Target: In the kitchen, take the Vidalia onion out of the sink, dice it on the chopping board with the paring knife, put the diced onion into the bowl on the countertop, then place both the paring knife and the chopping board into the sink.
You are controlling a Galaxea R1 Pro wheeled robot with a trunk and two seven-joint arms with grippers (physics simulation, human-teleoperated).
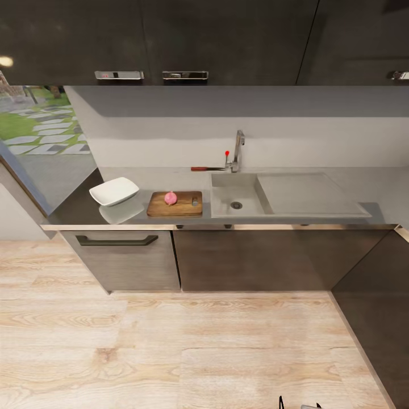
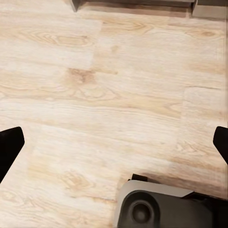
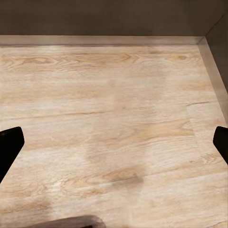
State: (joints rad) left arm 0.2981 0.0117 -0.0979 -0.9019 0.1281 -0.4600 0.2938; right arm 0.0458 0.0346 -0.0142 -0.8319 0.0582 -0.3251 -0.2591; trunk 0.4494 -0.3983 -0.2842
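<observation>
Both pincers hang spread and empty over the pale wood floor (image 2: 118, 95), well short of the pinkish round onion (image 1: 170, 197) on the wooden chopping board (image 1: 175, 204). Judgement: reaching from here risks falling short.

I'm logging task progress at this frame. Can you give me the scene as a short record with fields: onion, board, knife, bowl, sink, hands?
onion: whole, resting on the chopping board, out of the sink
chopping board: on the countertop between bowl and sink
paring knife: on the counter behind the sink, by the faucet
bowl: white, empty, on the countertop left of the board
sink: basin holds nothing
left hand: open, over wooden floor
right hand: open, over wooden floor
</observation>
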